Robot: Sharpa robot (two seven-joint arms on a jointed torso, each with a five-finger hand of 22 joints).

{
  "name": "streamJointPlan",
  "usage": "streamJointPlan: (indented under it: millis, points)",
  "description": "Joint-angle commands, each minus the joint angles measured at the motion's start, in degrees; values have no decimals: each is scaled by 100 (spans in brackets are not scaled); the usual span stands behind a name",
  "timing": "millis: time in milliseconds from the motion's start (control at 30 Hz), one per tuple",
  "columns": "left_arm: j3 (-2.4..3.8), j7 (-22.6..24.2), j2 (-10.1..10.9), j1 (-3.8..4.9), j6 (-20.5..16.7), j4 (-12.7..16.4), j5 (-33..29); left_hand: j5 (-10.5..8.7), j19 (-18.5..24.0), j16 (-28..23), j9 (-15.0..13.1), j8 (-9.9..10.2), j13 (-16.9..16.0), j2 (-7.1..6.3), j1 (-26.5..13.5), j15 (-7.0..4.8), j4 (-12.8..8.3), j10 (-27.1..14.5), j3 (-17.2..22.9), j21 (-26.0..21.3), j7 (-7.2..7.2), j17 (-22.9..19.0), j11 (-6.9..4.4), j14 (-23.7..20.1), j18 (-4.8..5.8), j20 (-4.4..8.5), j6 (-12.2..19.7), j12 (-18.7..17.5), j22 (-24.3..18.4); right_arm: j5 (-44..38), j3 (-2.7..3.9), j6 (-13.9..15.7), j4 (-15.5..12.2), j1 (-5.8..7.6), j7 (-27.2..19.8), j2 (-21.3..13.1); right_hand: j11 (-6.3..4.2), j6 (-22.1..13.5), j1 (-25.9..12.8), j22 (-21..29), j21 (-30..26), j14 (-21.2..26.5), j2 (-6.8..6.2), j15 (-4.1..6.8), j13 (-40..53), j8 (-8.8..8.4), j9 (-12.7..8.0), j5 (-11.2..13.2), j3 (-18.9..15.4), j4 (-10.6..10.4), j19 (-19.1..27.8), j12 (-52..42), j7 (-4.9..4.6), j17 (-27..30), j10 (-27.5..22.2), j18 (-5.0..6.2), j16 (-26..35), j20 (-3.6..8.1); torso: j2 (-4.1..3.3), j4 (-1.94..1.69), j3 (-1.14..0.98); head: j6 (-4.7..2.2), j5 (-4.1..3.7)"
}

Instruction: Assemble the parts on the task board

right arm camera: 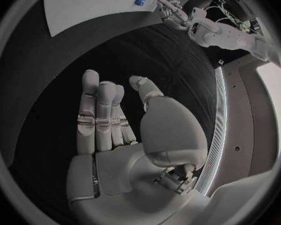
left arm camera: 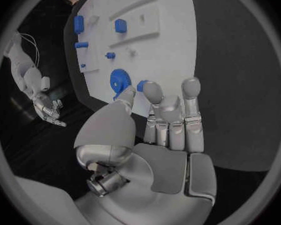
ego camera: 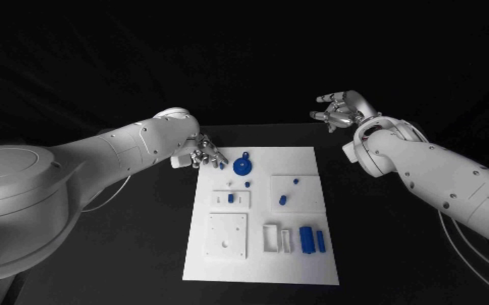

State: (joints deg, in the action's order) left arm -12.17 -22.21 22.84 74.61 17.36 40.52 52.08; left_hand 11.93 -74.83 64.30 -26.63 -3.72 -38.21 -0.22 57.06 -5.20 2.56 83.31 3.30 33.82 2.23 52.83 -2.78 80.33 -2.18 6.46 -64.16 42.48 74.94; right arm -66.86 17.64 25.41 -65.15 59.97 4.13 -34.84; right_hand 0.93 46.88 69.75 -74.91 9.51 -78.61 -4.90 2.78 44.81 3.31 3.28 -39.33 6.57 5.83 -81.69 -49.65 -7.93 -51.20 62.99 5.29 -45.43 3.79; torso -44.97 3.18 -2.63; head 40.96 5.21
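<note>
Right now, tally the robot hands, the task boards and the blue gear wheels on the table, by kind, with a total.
Robot hands: 2, the left robot hand and the right robot hand
White task board: 1
Blue gear wheel: 1
Total: 4

I am seeing a plain white rectangular task board carrying small bright blue plastic parts, lying on a matte black table, beside silver hands
</note>
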Motion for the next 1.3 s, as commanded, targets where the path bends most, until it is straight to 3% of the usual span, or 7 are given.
streamJointPlan:
  millis: [33,233,633,800,1167,1300]
  points:
    - [-1,106,1,-7,229,25,-35,-15,31,26,-7,-15,-1,17,25,-15,-64,-31,1,-6,-9,11,-2,-39,-73,-7,-20,30,152,4,3,-65,-7,-1,-25,7,9,-41,3,-99,-7,42,-48,15,-1,-9,2,-19,1,-27,12,-6,0,3,-39,52,-8,15,-2,3,0,7,2]
    - [-1,112,8,-9,235,-2,-34,20,34,32,-12,-17,13,174,38,-18,-252,-29,-94,11,-15,-7,-5,-43,-77,-6,-45,34,151,4,3,-68,-4,-1,-21,7,9,-41,3,-99,-7,42,-48,15,-1,-9,2,-19,1,-27,12,-6,0,3,-39,52,-8,15,-2,4,-2,18,5]
    - [0,176,8,-13,140,-11,-82,12,39,30,-2,-14,17,383,112,-20,-390,-35,-88,0,-22,-15,-8,-48,-72,-3,-51,34,148,5,3,-132,6,-1,-9,14,8,-40,14,-99,-10,41,-41,15,0,-8,2,-12,4,-43,10,-9,0,3,-39,52,-10,16,-3,3,-4,33,29]
    - [0,188,1,-13,77,-3,-105,5,35,22,166,-17,13,480,128,-15,-487,-45,-122,-21,2,-29,2,-51,-80,-9,24,45,144,7,3,-184,17,-1,0,16,8,-40,10,-100,-9,39,-34,15,5,-8,2,-4,2,-47,8,-16,0,1,-38,52,-13,16,-4,3,-5,31,49]
    - [0,231,1,-13,84,-4,-196,10,39,31,193,-16,15,768,414,-22,-628,-44,76,-16,-24,-22,-10,-51,-70,-2,-15,43,149,10,3,-205,27,-1,0,17,8,-41,9,-100,-8,40,-33,15,6,-9,2,-1,1,-48,7,-16,-1,0,-40,52,-13,16,-5,-2,-2,41,39]
    - [0,247,9,-13,82,2,-224,25,57,-13,137,-42,27,812,543,-34,-720,-71,117,-59,-46,-66,-24,-75,-65,10,-54,17,137,11,3,-196,40,-1,1,27,10,-50,5,-98,-11,45,-30,13,8,-10,1,7,-2,-53,12,-14,-3,-2,-51,52,-12,14,-7,-1,2,46,49]
